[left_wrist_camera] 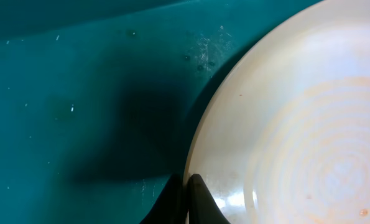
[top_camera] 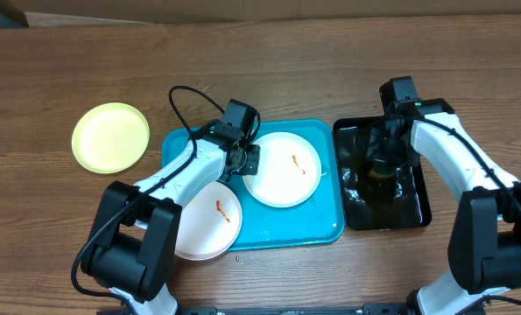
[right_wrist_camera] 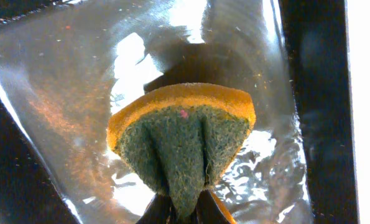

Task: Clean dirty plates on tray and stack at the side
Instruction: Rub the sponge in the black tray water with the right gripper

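Observation:
The teal tray (top_camera: 317, 229) holds a white plate (top_camera: 282, 168) with an orange-red smear. A second smeared white plate (top_camera: 209, 220) overhangs the tray's front left corner. The pale yellow-green plate (top_camera: 111, 136) lies on the table at the left; no smear shows on it. My left gripper (top_camera: 242, 164) is shut on the left rim of the white plate on the tray; in the left wrist view its fingers (left_wrist_camera: 188, 199) pinch that rim (left_wrist_camera: 284, 130). My right gripper (top_camera: 383, 159) is over the black tray, shut on a yellow and green sponge (right_wrist_camera: 181, 137).
The black tray (top_camera: 415, 203) stands right of the teal tray and holds shallow water (right_wrist_camera: 79, 93). The wooden table (top_camera: 85, 70) runs all round. A black cable (top_camera: 183, 98) loops above the left arm.

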You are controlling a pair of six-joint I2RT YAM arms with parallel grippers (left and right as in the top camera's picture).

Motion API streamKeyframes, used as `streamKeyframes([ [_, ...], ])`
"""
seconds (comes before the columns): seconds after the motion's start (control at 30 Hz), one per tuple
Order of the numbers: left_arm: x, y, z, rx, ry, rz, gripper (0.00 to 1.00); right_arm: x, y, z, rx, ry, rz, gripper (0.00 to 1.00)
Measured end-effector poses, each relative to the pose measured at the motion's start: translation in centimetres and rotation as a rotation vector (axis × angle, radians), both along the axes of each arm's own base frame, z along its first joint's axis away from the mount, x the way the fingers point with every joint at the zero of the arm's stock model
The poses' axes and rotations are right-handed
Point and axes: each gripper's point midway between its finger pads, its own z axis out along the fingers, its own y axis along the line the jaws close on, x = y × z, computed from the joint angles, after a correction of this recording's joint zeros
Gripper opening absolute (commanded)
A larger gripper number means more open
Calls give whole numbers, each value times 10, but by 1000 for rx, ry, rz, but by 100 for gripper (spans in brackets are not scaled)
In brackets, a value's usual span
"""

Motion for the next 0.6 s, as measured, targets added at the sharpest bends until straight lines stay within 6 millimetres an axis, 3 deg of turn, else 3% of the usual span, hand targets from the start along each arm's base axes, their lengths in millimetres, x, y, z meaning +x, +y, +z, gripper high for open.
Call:
streamKeyframes([
  [0.6, 2, 3, 0, 19, -10, 7, 4, -12, -8, 0, -44, 52, 33, 4],
])
